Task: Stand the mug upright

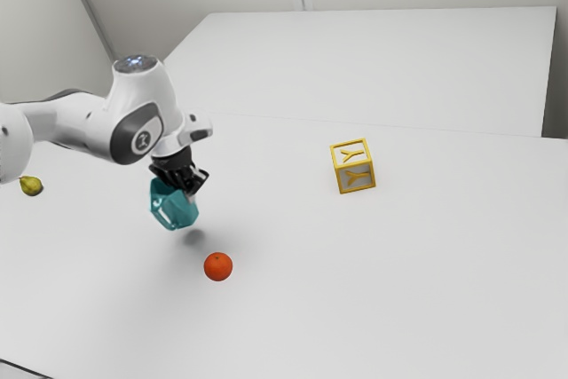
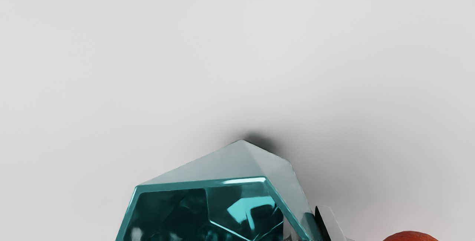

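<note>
The hand point(image 1: 188, 187) pinched the teal faceted mug point(image 1: 174, 208) by its wall. The mug was tilted beneath the hand, raised above the tabletop point(image 1: 426, 264). An orange point(image 1: 218, 266) lay near the hand; a letter-Y block point(image 1: 353, 166) sat well apart from it.

- Exterior view: beside the arm point(image 1: 82, 120), set back, looking down across the surface point(image 1: 426, 264).
- Wrist view: on the arm, close over the mug point(image 2: 200, 184), facing the surface.
- Shared: mug, orange point(image 1: 218, 266), surface.
</note>
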`<control>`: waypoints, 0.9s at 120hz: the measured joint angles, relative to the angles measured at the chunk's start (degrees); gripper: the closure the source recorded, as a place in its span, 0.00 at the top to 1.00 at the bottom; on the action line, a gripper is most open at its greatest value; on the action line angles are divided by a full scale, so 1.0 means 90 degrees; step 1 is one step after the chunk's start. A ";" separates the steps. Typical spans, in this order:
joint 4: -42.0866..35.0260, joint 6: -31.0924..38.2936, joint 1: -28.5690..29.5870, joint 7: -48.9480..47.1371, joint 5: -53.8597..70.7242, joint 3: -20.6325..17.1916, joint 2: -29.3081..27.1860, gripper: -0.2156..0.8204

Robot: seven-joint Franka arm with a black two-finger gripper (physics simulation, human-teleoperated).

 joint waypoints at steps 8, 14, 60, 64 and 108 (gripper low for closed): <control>-0.0001 0.0106 -0.0057 -0.0228 0.0125 -0.0011 0.0095 0.04; -0.0001 0.0169 -0.0103 -0.0385 0.0190 -0.0016 0.0159 0.04; 0.0008 0.0550 -0.0373 -0.1359 0.0408 -0.0106 0.0550 0.04; 0.0009 0.0569 -0.0392 -0.1419 0.0413 -0.0104 0.0567 0.04; 0.0018 0.0659 -0.0291 -0.1917 0.0479 -0.0106 0.0755 0.04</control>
